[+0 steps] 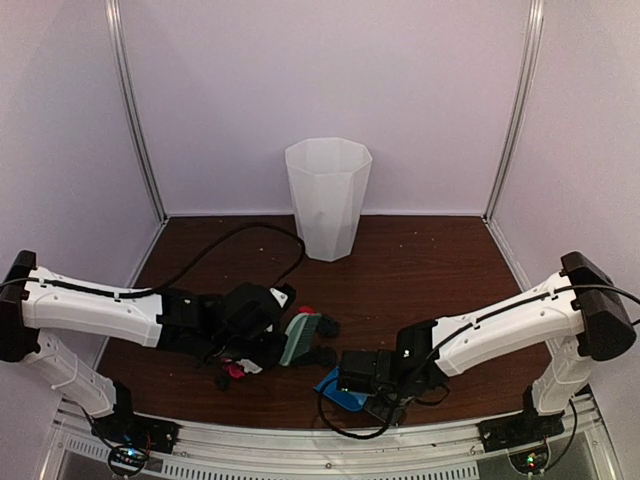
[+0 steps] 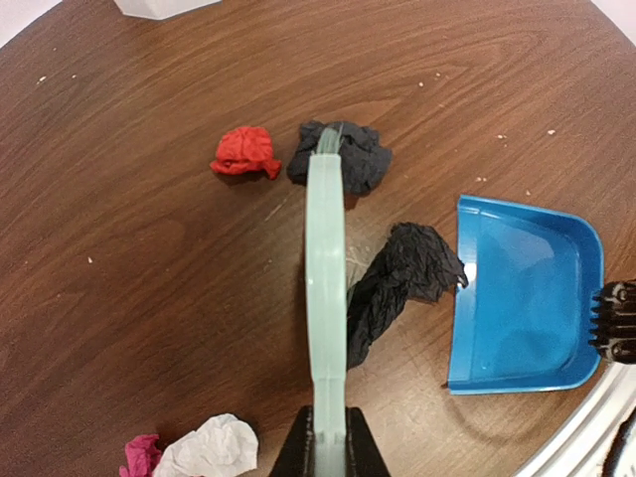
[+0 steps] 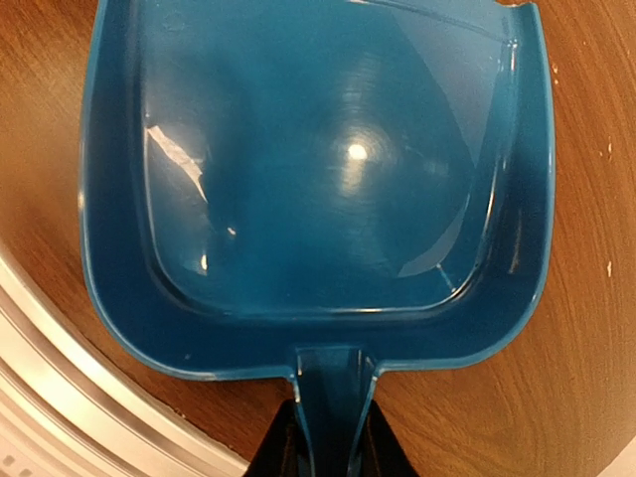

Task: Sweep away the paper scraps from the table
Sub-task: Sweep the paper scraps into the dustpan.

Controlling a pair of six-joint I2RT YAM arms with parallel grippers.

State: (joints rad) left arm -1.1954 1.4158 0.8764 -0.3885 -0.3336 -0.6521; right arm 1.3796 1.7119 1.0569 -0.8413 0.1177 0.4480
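Red, black, white, pink paper scraps litter the wood-grain table.

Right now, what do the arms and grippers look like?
The left arm and right arm have white boxy shells with black joints and end caps. The left gripper and right gripper are black. Black cables loop off both wrists; small lights glow at the bases.

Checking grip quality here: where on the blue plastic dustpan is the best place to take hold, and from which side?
The short narrow handle at the closed rear wall of the blue plastic dustpan, approached from behind, opposite its open lip. The tray is wide and shallow, so probably only the handle suits a two-finger grip. The right gripper is shut on it there.
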